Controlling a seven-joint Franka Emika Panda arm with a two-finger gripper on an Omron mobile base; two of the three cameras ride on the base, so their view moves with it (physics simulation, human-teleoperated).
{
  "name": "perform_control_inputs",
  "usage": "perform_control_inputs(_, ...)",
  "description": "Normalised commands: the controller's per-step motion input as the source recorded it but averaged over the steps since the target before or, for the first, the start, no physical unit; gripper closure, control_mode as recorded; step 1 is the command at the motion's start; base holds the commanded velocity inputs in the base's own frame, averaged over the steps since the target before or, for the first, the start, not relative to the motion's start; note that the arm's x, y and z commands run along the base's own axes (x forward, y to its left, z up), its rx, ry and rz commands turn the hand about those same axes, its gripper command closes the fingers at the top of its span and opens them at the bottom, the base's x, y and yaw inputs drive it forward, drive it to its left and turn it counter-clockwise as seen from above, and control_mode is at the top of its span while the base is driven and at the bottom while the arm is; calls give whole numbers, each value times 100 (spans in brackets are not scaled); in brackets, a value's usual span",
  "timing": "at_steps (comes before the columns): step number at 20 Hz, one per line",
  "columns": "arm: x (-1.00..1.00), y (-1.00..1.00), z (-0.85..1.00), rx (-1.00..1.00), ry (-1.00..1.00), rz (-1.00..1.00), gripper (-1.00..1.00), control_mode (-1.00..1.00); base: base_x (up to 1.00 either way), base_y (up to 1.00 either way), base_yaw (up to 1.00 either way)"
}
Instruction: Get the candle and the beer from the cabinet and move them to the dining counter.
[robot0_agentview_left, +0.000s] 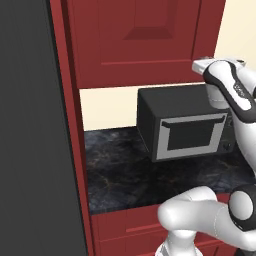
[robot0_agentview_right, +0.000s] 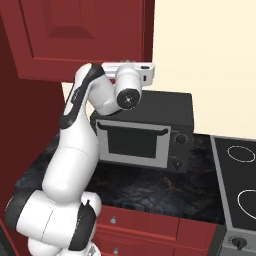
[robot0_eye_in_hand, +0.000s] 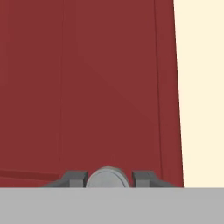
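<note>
Hand view shows the claw (robot0_eye_in_hand: 108, 178) open, its tips on both sides of a round grey knob (robot0_eye_in_hand: 108, 177). That knob sits on the cabinet (robot0_eye_in_hand: 87, 87) door, near its right edge, straight ahead. The door is shut.

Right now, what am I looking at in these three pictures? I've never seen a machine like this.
It is a white robot arm on a wheeled base in a simulated kitchen. Two pictures come from cameras on the base, behind the arm to its left and right. The third comes from a camera on the hand, looking along its gripper. The arm reaches up to the shut red cabinet door. A round grey knob sits between the fingertips; I cannot tell whether they grip it. On the black worktop stands a microwave, with a stove to the right.
</note>
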Motion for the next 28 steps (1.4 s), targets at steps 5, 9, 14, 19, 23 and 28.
perform_control_inputs(5, -39, 0, 0, 0, 0, 0, 100, -100, 0, 0, 0)
perform_control_inputs(9, -40, 0, 0, 0, 0, 0, 100, -100, 0, 0, 0)
perform_control_inputs(14, -44, 1, 0, 0, 1, 0, 100, -100, 0, 0, 0)
perform_control_inputs(19, -40, 7, 0, 0, 5, 0, 100, -100, 0, 0, 0)
perform_control_inputs(23, -39, 9, 0, 0, 7, 0, 100, -100, 0, 0, 0)
perform_control_inputs(28, -45, 4, 0, 0, 4, 0, 100, -100, 0, 0, 0)
